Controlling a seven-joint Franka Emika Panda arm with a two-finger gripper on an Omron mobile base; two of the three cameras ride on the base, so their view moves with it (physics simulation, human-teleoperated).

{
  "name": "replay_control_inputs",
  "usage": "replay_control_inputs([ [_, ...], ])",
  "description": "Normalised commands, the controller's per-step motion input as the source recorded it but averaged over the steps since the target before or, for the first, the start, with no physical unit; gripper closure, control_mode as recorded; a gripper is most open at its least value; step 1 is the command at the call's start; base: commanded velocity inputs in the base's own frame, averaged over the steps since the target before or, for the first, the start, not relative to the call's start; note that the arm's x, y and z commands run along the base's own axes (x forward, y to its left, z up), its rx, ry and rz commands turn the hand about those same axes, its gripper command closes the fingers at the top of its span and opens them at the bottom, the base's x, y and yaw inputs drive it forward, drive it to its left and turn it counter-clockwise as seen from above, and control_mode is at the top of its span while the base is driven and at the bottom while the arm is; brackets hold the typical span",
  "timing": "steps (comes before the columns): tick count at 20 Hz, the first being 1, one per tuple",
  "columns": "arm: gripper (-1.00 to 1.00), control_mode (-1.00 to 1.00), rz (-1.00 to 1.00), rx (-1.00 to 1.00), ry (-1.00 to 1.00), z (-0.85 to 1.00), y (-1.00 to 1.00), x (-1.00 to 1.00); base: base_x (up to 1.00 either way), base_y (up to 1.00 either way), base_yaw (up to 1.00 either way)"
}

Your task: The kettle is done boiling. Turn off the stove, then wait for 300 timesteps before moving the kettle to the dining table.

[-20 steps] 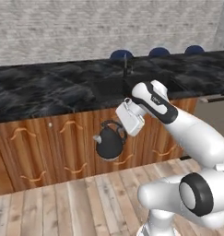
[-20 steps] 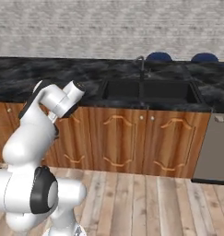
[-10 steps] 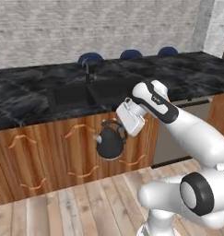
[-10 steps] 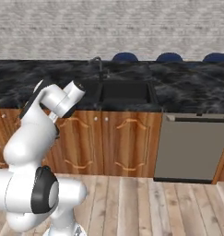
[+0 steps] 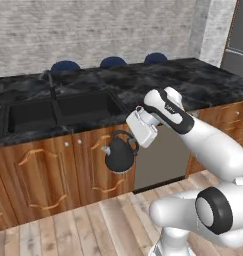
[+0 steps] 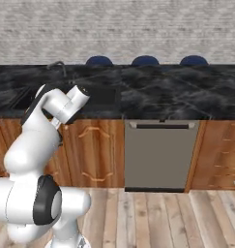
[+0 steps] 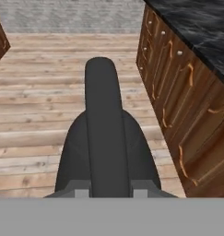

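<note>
The gripper [image 5: 134, 141] is clamped narrow on the arched handle of the kettle [image 5: 119, 156], which hangs below it in the air in front of the wooden cabinet doors [image 5: 95, 165], clear of the floor [image 5: 93, 225]. Holding it by the handle lets the body hang upright, spout out to one side, which I judge keeps it level while the base drives. In the hand view the handle [image 7: 102, 124] runs straight up the middle over the dark dome. The black marble counter [image 5: 143, 85] with its sink [image 5: 58, 107] lies beyond
</note>
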Motion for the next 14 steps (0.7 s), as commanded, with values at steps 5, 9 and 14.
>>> replay_control_inputs([
  [5,1.00,1.00,0.00,0.00,0.00,0.00,0.00,0.00,0.54,-0.85,-0.09],
  [9,1.00,1.00,0.00,0.00,0.00,0.00,0.00,0.00,0.54,-0.88,-0.07],
  [14,1.00,1.00,0.00,0.00,0.00,0.00,0.00,0.00,0.56,-0.85,-0.06],
])
